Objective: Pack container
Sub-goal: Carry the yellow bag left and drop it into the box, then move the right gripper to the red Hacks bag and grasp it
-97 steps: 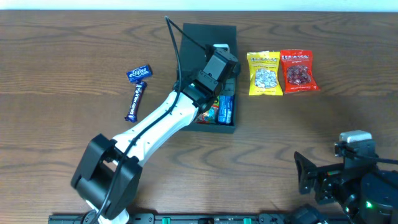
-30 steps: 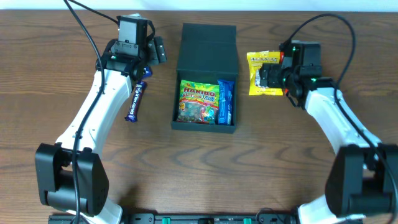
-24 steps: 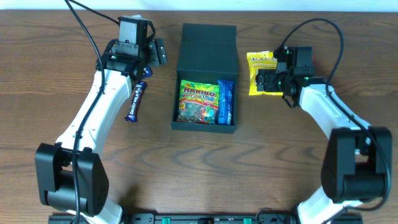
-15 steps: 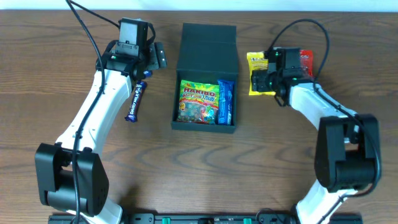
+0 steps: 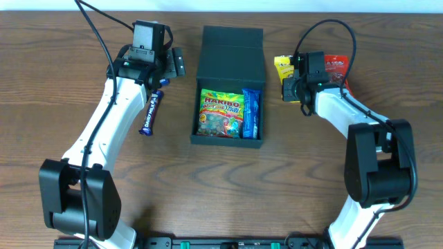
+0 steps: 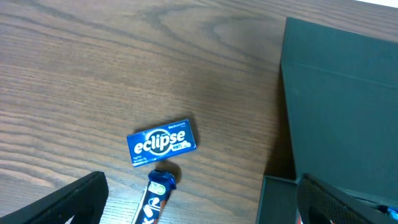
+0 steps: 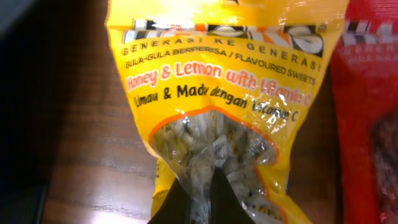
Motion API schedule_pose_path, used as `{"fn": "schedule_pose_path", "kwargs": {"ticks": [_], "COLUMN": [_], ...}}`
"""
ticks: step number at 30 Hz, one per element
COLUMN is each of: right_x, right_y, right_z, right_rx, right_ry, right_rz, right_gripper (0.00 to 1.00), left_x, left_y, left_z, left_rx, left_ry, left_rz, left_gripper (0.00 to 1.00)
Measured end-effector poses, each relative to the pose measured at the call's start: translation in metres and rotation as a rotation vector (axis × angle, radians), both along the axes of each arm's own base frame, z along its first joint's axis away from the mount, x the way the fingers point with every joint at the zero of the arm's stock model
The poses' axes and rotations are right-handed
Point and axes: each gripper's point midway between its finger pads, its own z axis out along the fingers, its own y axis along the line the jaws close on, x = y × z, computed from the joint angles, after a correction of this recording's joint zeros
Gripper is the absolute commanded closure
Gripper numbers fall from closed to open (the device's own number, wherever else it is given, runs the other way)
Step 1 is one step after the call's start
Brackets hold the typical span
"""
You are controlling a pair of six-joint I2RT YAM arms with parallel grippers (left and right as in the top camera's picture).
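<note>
The dark teal container [image 5: 229,137] lies mid-table with its flap lid [image 5: 231,50] folded back; a Haribo packet [image 5: 220,111] and a blue packet [image 5: 250,113] lie inside. My right gripper [image 5: 291,87] is shut on the lower part of the yellow sweets packet [image 5: 282,63]. In the right wrist view its fingers [image 7: 219,198] pinch that yellow packet [image 7: 224,81] into a fold. My left gripper [image 5: 166,66] hangs open left of the container, above the blue Eclipse box [image 6: 161,142] and a blue chocolate bar [image 6: 155,198]. Nothing is between its jaws.
A red sweets packet [image 5: 337,67] lies just right of the yellow one, touching it [image 7: 367,124]. The blue bar [image 5: 151,113] lies on the wood left of the container. The lid's edge [image 6: 339,93] fills the right of the left wrist view.
My right gripper has slid left over the yellow packet and closed on it. The left arm has stayed where it was, still open.
</note>
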Motion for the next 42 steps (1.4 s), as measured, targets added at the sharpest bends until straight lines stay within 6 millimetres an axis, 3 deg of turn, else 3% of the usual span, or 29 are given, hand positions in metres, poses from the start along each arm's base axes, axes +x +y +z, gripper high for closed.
{"fn": "schedule_pose_path", "kwargs": {"ticks": [5,9,12,13,14,16,19,32,39,40,41,42], "right_x": [-0.002,0.006,-0.012,-0.026,-0.040,-0.065,-0.085,-0.092,-0.085,-0.085,-0.085,-0.084], "right_y": [0.000,0.018,0.070,0.095,0.114,0.139,0.159,0.209,0.199,0.198,0.198,0.197], "right_z": [0.022,0.105,0.187,0.209,0.217,0.212,0.185,0.082,0.067,0.066,0.066,0.066], "right_rx": [-0.004,0.026,0.085,0.111,0.130,0.150,0.155,0.139,0.045,0.039,0.034,0.030], "right_ry": [0.045,-0.119,-0.295,-0.339,-0.352,-0.325,-0.260,-0.125,-0.094,-0.089,-0.088,-0.089], "right_rz": [0.002,0.099,0.360,0.492,0.602,0.786,0.974,1.240,1.218,1.215,1.213,1.213], "right_gripper": [0.99,0.99,0.99,0.99,0.99,0.99,0.99,0.99,0.99,0.95,0.65,0.01], "left_x": [0.001,0.003,0.004,0.004,0.004,0.003,0.003,0.002,0.002,0.002,0.003,0.002], "left_y": [0.004,0.020,0.050,0.063,0.072,0.088,0.102,0.105,0.105,0.105,0.105,0.105], "left_z": [0.000,0.002,0.010,0.014,0.016,0.021,0.026,0.027,0.027,0.027,0.027,0.027], "left_rx": [0.018,0.022,0.025,0.027,0.027,0.032,0.045,0.056,0.056,0.056,0.056,0.056], "left_ry": [-0.002,-0.006,-0.022,-0.030,-0.036,-0.047,-0.058,-0.058,-0.058,-0.058,-0.058,-0.058], "left_rz": [-0.009,0.022,0.079,0.106,0.124,0.154,0.175,0.170,0.170,0.170,0.170,0.170], "left_gripper": [0.02,0.02,0.02,0.02,0.02,0.02,0.02,0.02,0.03,0.03,0.03,0.03]}}
